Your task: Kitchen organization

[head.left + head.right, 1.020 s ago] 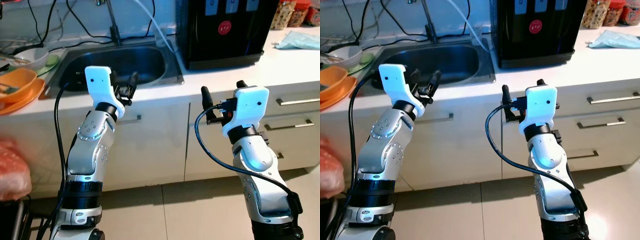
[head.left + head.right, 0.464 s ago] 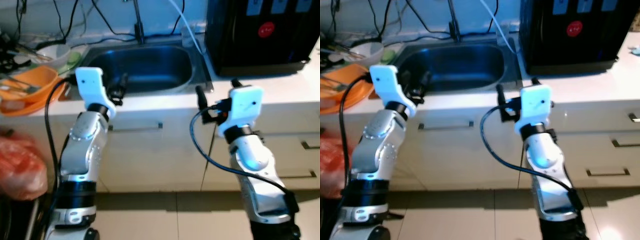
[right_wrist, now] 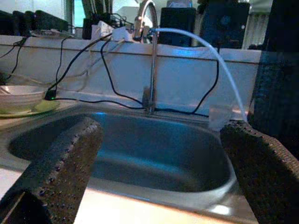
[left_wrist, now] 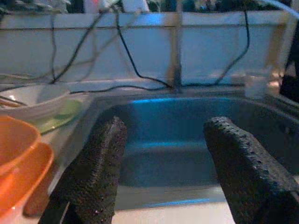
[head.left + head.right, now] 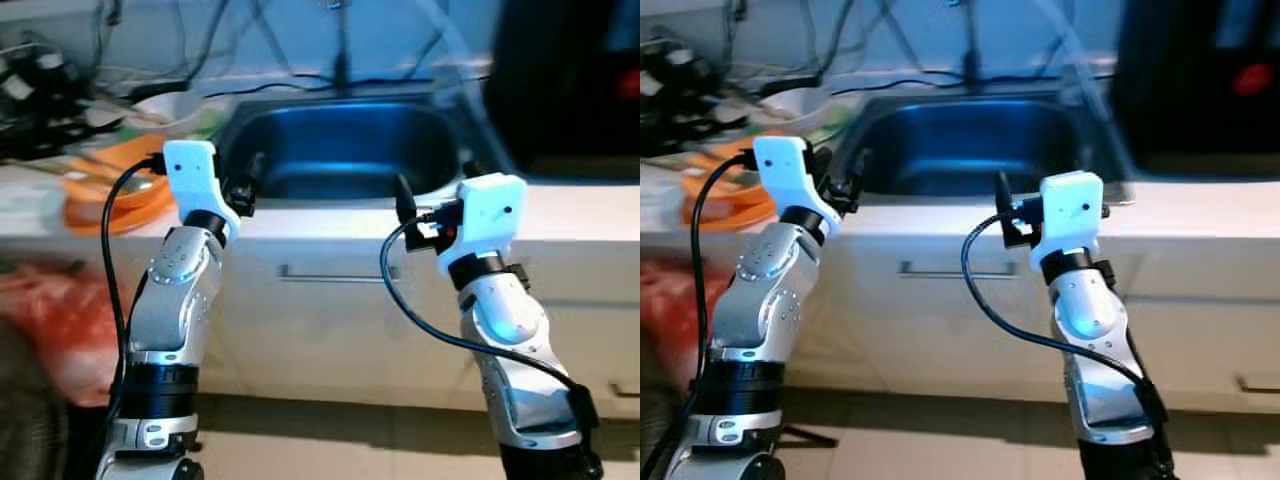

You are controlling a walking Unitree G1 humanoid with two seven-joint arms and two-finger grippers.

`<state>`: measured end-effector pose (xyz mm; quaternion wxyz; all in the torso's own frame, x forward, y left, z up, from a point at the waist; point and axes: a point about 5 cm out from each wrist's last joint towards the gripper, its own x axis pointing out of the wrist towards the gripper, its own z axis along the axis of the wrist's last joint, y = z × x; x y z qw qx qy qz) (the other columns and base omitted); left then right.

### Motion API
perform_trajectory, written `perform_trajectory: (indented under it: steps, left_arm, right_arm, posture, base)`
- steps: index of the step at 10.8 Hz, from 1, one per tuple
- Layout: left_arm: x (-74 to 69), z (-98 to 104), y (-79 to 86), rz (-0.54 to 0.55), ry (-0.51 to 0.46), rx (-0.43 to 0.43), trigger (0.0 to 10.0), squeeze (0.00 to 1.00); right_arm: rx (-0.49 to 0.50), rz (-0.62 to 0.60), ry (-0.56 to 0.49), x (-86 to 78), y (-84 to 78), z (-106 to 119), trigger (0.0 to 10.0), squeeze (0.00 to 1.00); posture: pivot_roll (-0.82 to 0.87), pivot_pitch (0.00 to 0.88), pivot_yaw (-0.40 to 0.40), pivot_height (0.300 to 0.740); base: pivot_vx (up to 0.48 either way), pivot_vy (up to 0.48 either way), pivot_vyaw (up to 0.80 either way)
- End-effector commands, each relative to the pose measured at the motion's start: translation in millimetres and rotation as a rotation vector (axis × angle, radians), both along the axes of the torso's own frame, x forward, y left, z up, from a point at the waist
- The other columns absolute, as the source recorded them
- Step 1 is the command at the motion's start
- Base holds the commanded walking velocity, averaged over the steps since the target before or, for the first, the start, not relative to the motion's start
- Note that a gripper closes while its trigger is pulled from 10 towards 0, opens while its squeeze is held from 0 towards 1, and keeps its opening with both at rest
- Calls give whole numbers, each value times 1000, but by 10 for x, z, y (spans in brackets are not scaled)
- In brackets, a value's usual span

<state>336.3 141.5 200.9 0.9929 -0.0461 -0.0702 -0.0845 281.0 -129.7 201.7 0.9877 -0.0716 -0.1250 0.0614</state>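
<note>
The steel sink (image 5: 345,145) is taken as landmark; it is sunk into the pale surface (image 5: 560,210), and its basin appears bare. A tap (image 3: 150,56) is seen standing at the far rim of the sink, with a clear hose (image 3: 210,60) arched from its spout toward a small translucent cup (image 3: 218,117) at the sink's far right corner. Black cables (image 4: 126,51) are draped along the wall behind the sink.

The left gripper (image 4: 163,163) is held raised at the near left corner of the sink, jaws released and spread, nothing between them. The right gripper (image 3: 159,186) is held at the near right edge of the sink, jaws likewise released and wide, empty.

To the left of the sink, orange bowls (image 5: 115,185) are stacked on the surface; behind them a white bowl (image 4: 28,98) is set on a green plate (image 4: 58,116). A black appliance (image 5: 1200,80) is placed to the right of the sink. Below the sink, a cabinet front with a bar handle (image 5: 335,272) is noted. A red bag (image 5: 55,320) is seen low, left of the sink cabinet; detail there is blurred.
</note>
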Motion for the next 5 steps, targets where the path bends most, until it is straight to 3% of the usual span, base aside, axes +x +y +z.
perform_trajectory:
  steps: [1,2,5]
  left_arm:
    - [2,5,-33,-18,3,13,10000,0]
    - [2,-2,-40,-23,7,14,10000,0]
    - [-14,-49,-117,-63,29,10,10000,0]
  right_arm:
    - [-1,-5,-9,0,-12,16,10000,0]
    - [-2,-7,-11,1,-11,20,10000,0]
    - [-3,-15,-12,-2,-14,20,10000,0]
  posture:
    - [-25,0,114,740]
    - [-25,0,113,740]
    - [-25,0,113,740]
  base:
    - [322,330,0]
    - [364,300,0]
    - [0,0,0]
